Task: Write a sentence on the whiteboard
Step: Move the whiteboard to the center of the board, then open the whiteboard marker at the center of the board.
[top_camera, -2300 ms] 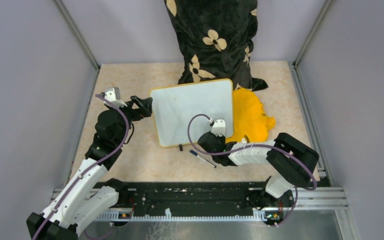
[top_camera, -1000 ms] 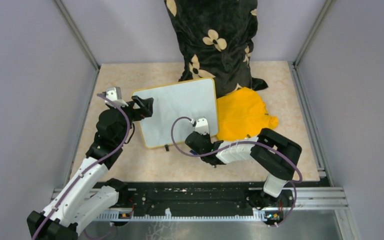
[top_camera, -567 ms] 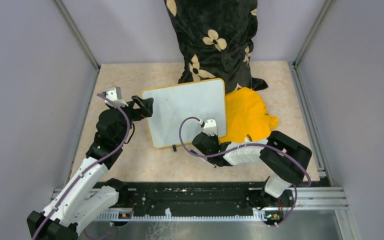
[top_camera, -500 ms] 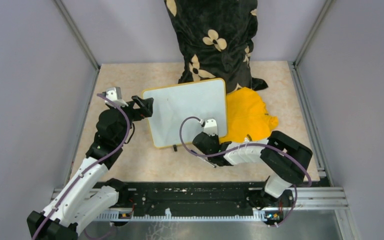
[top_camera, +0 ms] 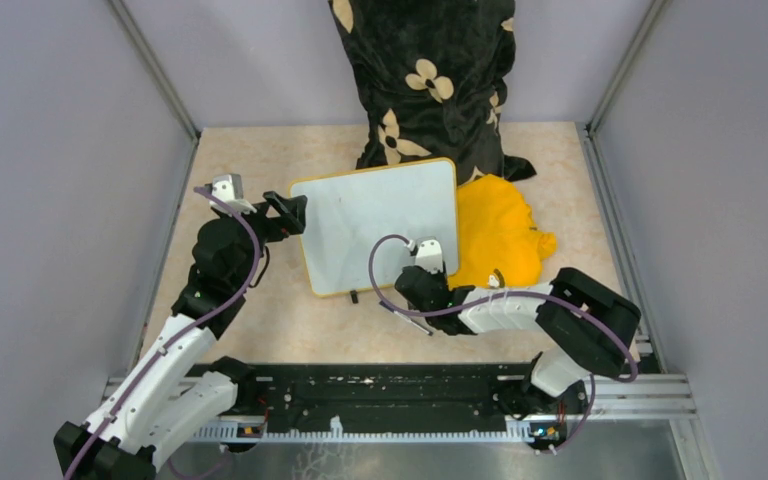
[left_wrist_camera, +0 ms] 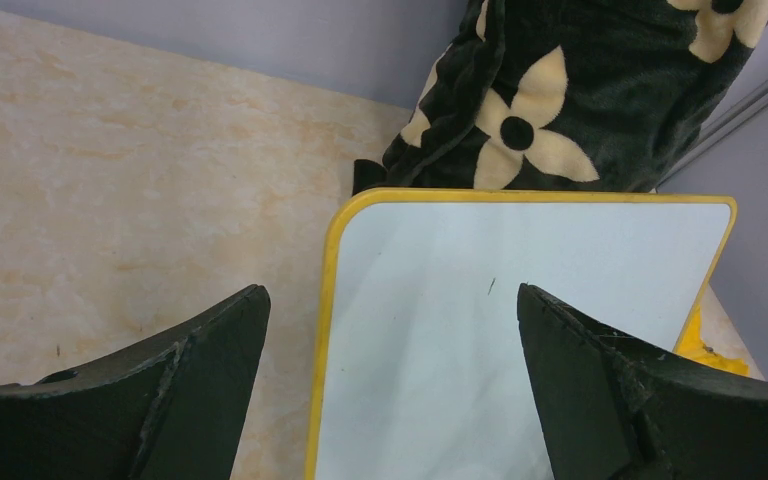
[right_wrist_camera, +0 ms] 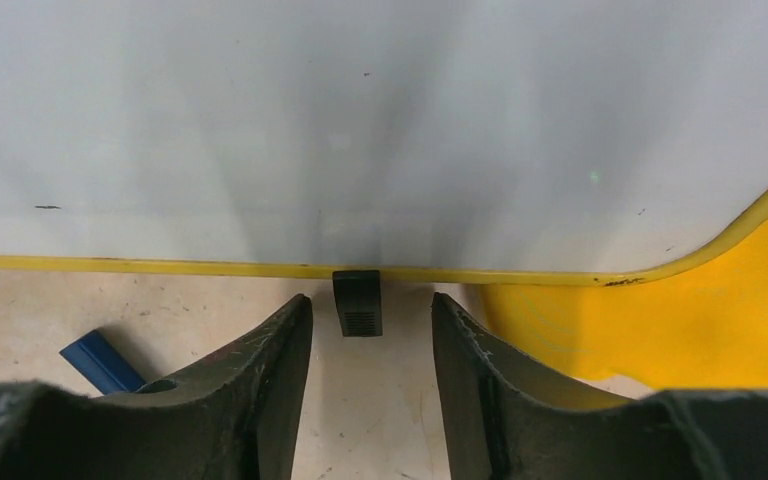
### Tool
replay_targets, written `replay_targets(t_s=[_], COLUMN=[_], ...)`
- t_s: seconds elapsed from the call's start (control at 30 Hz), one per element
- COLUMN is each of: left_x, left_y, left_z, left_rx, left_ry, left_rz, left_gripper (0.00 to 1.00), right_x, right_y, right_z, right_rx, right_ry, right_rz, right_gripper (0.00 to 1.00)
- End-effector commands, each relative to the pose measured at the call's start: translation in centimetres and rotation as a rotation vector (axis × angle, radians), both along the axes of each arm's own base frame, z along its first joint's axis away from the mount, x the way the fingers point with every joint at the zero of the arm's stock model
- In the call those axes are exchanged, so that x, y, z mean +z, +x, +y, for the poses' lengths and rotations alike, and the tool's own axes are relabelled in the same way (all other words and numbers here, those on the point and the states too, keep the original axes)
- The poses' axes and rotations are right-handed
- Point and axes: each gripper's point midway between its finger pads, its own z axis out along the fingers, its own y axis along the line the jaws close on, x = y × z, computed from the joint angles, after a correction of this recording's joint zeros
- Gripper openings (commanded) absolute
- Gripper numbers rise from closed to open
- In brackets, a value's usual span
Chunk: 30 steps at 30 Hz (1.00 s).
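- The right gripper [right_wrist_camera: 370, 300] was open, its two black fingers [right_wrist_camera: 270, 390] held apart on either side of a small black clip [right_wrist_camera: 357, 302] without touching it.
- That clip stuck out from the near edge of the small rectangular white whiteboard with a thin yellow frame [top_camera: 380, 225].
- The whiteboard lay flat on the beige marbled tabletop [top_camera: 260, 160], slightly turned, in the middle between the two arms.
- Its glossy face showed white with a few tiny dark specks.
- The left gripper [left_wrist_camera: 390, 295] was open wide at the whiteboard's left edge, one finger off the board over the table and the other over the white face.
- Neither left finger touched the frame.
- The blue end of a thin marker [right_wrist_camera: 100, 362] lay on the table just off the whiteboard's near edge, left of the clip and partly under the right gripper.
- A crumpled yellow cloth [top_camera: 500, 235] lay against the whiteboard's right edge, with the board's near right corner overlapping it.
- A black fleecy fabric with cream flowers [top_camera: 430, 80] rose behind the whiteboard's far edge, its hem at the board's far right corner.
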Motion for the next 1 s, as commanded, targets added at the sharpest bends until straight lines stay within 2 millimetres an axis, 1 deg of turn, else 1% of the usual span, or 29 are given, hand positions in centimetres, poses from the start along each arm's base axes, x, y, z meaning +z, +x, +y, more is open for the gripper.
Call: replay_targets(t_s=[0.0,0.03,0.2,0.27,0.37,0.47,0.57,0.63,0.8,0.97], left_x=[0.8,0.9,0.9,1.0,1.3,1.7,1.8,1.8,1.4,1.5], left_y=[-0.2,-0.2,-0.3,-0.3,-0.5,-0.7,-0.8,-0.8,-0.7,-0.8], left_z=[-0.2,-0.2,-0.2,-0.4,-0.8,-0.9,-0.9,-0.9,-1.3,-1.1], left_rx=[-0.014,-0.013,-0.017,-0.029,-0.054,-0.064,-0.070,-0.069,-0.084,-0.076], left_ry=[-0.006,-0.007,-0.003,0.001,0.001,-0.003,-0.004,-0.004,0.002,0.001], left_rz=[-0.029,-0.030,-0.032,-0.036,-0.046,-0.059,-0.064,-0.063,-0.054,-0.056], left_gripper=[0.99,0.99,0.99,0.99,0.99,0.99,0.99,0.99,0.99,0.99], right_x=[2.3,2.4,5.0,5.8,5.8,4.9,3.6,3.2,2.6,1.0], right_y=[0.4,0.4,-0.5,-1.3,-3.2,-4.6,-5.4,-5.9,-6.7,-6.8], right_z=[1.2,1.4,2.4,2.8,3.7,3.7,3.0,3.2,3.8,3.0], right_rx=[0.017,0.024,0.090,0.144,0.268,0.342,0.371,0.406,0.456,0.416], right_ry=[0.093,0.101,0.160,0.188,0.216,0.198,0.146,0.120,0.051,-0.005], right_rz=[-0.031,-0.028,-0.045,-0.038,0.012,0.062,0.105,0.126,0.143,0.185], right_gripper=[0.49,0.50,0.55,0.55,0.55,0.55,0.55,0.55,0.53,0.49])
